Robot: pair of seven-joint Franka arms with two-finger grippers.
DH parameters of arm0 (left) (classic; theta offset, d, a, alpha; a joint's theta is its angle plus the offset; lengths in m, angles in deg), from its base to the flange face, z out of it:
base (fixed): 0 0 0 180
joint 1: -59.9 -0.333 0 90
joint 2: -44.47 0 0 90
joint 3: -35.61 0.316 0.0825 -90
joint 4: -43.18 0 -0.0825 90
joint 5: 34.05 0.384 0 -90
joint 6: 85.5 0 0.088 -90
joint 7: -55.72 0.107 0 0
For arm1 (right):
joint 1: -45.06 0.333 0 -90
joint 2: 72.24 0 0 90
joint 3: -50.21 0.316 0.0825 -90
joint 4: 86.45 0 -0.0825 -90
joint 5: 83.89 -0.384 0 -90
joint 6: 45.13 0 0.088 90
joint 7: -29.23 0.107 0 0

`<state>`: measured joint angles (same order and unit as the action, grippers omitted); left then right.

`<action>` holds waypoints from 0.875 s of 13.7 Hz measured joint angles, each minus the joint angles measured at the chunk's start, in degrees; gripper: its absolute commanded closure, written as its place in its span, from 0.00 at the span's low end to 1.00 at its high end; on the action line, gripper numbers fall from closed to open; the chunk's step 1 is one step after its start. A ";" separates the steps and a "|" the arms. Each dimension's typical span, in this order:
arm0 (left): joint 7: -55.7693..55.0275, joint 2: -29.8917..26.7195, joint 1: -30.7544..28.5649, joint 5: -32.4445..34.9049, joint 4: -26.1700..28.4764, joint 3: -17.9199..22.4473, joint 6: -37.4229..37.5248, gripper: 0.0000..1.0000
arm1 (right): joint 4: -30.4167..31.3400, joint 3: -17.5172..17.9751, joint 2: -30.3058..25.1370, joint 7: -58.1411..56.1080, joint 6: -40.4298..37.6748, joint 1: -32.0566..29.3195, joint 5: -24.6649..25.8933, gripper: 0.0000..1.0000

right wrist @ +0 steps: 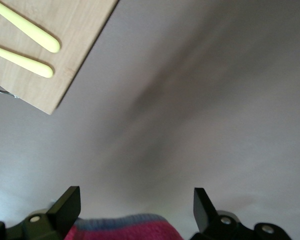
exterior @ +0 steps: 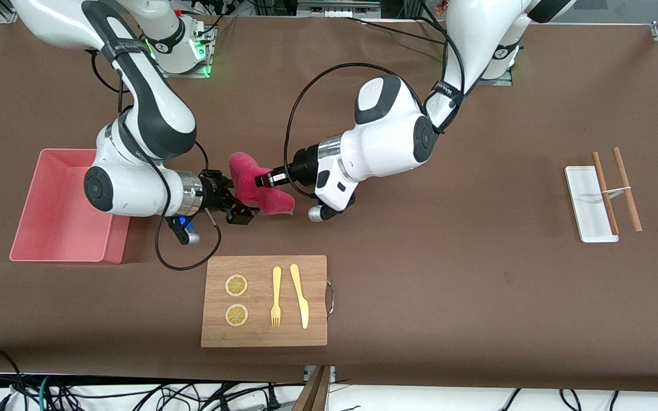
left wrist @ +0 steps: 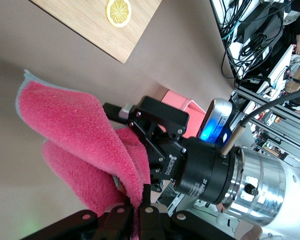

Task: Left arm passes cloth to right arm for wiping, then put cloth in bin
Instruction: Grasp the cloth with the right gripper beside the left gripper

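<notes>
Holding the cloth up above the brown counter, the left gripper is pinching one edge of the magenta fabric with its fingers pressed tight together. The cloth is hanging in soft folds over bare counter between the two grippers, a little farther from the front camera than the wooden board. The right gripper is facing the left one at the same height, its fingers spread wide on either side of the lower part of the cloth; in the right wrist view the two black fingertips are standing apart with the fuzzy pink edge showing between them, not clamped. In the left wrist view the cloth is draping across the front of the right gripper, whose black body is sitting just beside the folds.

The bin is sitting on the counter toward the right arm's end, partly under the right arm's wrist. The board is carrying two lemon slices, a yellow fork and a yellow knife. Toward the left arm's end, a white tray is lying with two brown chopsticks across and beside it.
</notes>
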<state>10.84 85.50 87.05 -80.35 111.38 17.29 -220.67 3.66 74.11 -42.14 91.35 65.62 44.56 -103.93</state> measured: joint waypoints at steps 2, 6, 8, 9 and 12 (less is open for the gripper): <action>-0.13 0.00 -0.10 0.00 -0.07 0.11 0.00 1.00 | -0.50 -0.07 -1.20 -0.13 -2.09 -0.91 0.00 0.00; -0.34 0.00 -0.24 0.00 -0.24 0.18 0.00 1.00 | -0.83 -0.07 -3.37 -0.13 -6.93 -1.76 0.00 0.00; -0.39 0.00 -0.31 0.00 -0.24 0.21 0.00 1.00 | -0.75 0.05 -3.39 -0.11 -7.54 -1.66 0.00 0.01; -0.39 0.00 -0.37 0.00 -0.25 0.24 0.08 1.00 | -0.65 0.05 -3.35 -0.11 -7.59 -1.62 -0.01 0.05; -0.39 0.00 -0.73 0.00 -0.25 0.27 0.42 1.00 | -0.50 0.06 -2.99 -0.10 -7.71 -1.61 -1.57 0.26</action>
<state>10.45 85.50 86.32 -80.35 111.14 17.57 -220.25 3.16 74.17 -45.13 91.25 57.91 42.95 -105.51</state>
